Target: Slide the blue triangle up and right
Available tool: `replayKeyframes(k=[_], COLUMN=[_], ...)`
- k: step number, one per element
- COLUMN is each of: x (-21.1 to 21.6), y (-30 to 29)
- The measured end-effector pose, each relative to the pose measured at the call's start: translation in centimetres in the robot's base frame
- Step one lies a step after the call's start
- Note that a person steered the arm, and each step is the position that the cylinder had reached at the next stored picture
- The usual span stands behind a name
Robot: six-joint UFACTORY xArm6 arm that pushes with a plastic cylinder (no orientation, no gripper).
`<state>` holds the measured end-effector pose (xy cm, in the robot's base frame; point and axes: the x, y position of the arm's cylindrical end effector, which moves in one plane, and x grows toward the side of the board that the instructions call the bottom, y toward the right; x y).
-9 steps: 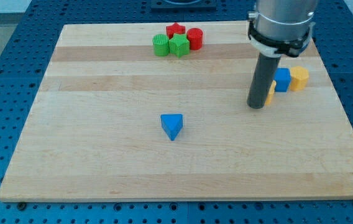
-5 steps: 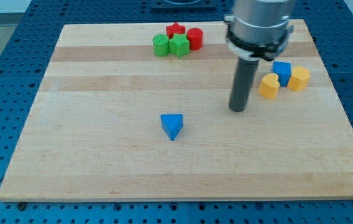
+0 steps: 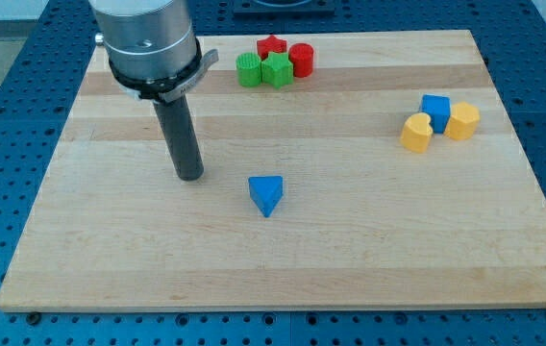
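Observation:
The blue triangle lies near the middle of the wooden board. My tip rests on the board to the left of the triangle and slightly above it, with a clear gap between them. The dark rod rises from the tip to the silver arm body at the view's top left.
A cluster of a red star-like block, a red cylinder, a green cylinder and a green block sits at the top centre. A blue block and two yellow blocks sit at the right.
My tip has swept from beside the yellow and blue blocks at the right across the board to the left of the blue triangle. The blue block and the yellow heart at the right have moved slightly away; no other block has moved.

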<state>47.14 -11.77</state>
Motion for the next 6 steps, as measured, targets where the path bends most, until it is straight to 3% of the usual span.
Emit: replayKeyframes(k=[1,2,6], x=[6.3,6.2,-7.1], y=[2.6,3.5,17.1])
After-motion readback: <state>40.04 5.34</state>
